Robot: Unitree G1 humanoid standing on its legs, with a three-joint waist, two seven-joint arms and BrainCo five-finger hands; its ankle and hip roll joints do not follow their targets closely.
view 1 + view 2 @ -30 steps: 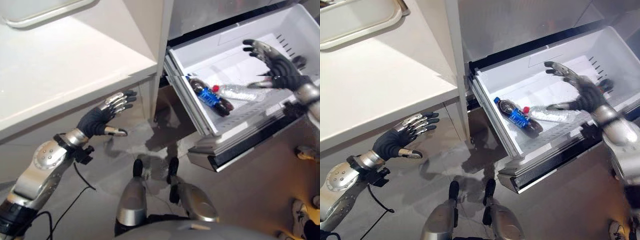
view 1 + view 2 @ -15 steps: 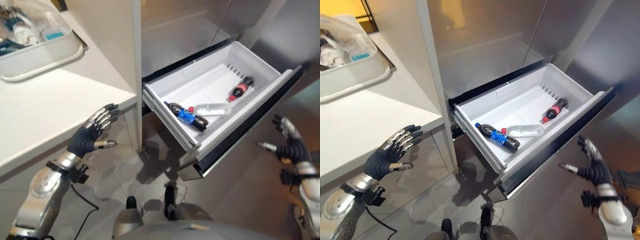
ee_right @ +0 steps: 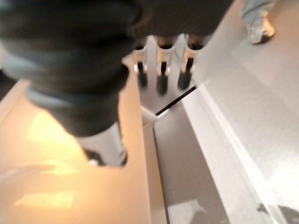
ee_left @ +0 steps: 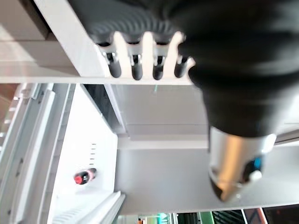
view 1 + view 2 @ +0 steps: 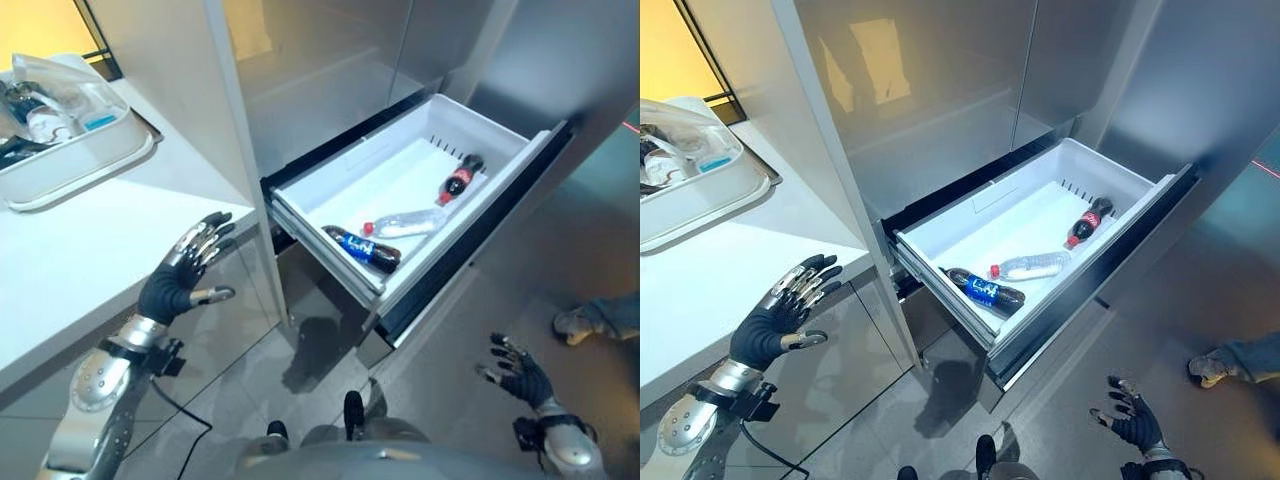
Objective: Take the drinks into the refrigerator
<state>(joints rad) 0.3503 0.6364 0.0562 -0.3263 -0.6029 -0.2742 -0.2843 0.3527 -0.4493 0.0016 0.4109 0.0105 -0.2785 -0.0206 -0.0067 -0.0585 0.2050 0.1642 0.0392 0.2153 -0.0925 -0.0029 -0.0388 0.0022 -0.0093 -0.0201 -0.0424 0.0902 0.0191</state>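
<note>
Three bottles point(image 5: 985, 290) lie flat in the open drawer point(image 5: 940, 245), apparently stowed. Left hand point(image 5: 178, 283) and right hand point(image 5: 1133, 420) hang spread-fingered, empty; drawer not yet closed.

Glossy steel refrigerator point(image 5: 940, 90), smooth white plastic drawer point(image 5: 970, 215), clear plastic bottle point(image 5: 1032, 266).

3 bottles point(image 5: 410, 221) lie in 1 open drawer point(image 5: 500, 150); 1 tray point(image 5: 75, 165) sits on 1 counter point(image 5: 90, 250).

Probably kitchen: refrigerator point(image 5: 940, 110), white counter point(image 5: 730, 270)
</note>
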